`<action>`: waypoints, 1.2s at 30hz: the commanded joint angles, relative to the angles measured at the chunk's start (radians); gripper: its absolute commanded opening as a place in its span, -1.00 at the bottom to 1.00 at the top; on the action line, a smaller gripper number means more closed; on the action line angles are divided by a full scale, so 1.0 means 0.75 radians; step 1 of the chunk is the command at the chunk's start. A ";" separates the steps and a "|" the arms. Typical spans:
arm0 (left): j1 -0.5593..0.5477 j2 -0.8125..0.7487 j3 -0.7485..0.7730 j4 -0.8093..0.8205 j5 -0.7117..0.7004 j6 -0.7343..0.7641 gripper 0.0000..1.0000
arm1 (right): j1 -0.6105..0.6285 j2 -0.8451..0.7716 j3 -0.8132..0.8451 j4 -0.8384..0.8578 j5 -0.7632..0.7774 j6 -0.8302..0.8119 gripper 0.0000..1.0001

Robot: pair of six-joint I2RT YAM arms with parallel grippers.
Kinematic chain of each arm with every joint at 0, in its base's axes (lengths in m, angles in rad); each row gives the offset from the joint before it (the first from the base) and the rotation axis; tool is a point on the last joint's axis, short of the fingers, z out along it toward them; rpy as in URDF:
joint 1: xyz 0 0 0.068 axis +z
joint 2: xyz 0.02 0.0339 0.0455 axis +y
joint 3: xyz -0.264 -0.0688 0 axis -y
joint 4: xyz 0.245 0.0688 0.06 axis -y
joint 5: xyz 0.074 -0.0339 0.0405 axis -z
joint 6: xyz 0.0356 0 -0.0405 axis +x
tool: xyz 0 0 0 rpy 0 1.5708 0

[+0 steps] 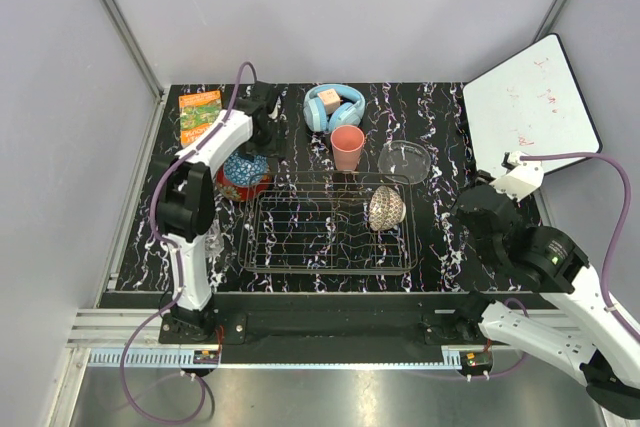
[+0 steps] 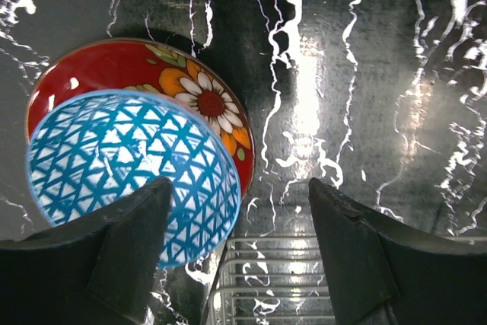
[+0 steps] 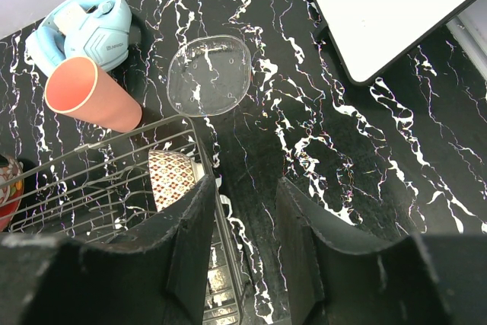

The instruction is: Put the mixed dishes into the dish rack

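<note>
The dark wire dish rack (image 1: 300, 247) lies mid-table. The beige-brown patterned bowl (image 1: 385, 208) leans on edge in its right end, also in the right wrist view (image 3: 171, 176). The blue-patterned bowl sits in a red floral bowl on the table off the rack's far-left corner. My left gripper (image 1: 266, 143) hangs open and empty just right of that bowl (image 2: 122, 165), its left finger over the rim. The salmon-pink cup (image 1: 347, 147) and the clear glass dish (image 1: 404, 161) stand behind the rack. My right gripper (image 3: 245, 184) is open and empty by the rack's right edge (image 3: 205, 150). The glass tumbler is not in view.
Light-blue headphones (image 1: 334, 107) lie at the back centre and an orange book (image 1: 200, 112) at the back left. A whiteboard (image 1: 530, 107) leans at the back right. Grey walls close in the table. The rack's corner (image 2: 259, 279) shows under the left gripper.
</note>
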 commanded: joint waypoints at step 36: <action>-0.004 -0.262 0.173 -0.005 0.233 0.040 -1.00 | -0.002 -0.024 -0.003 -0.003 0.049 0.011 -0.08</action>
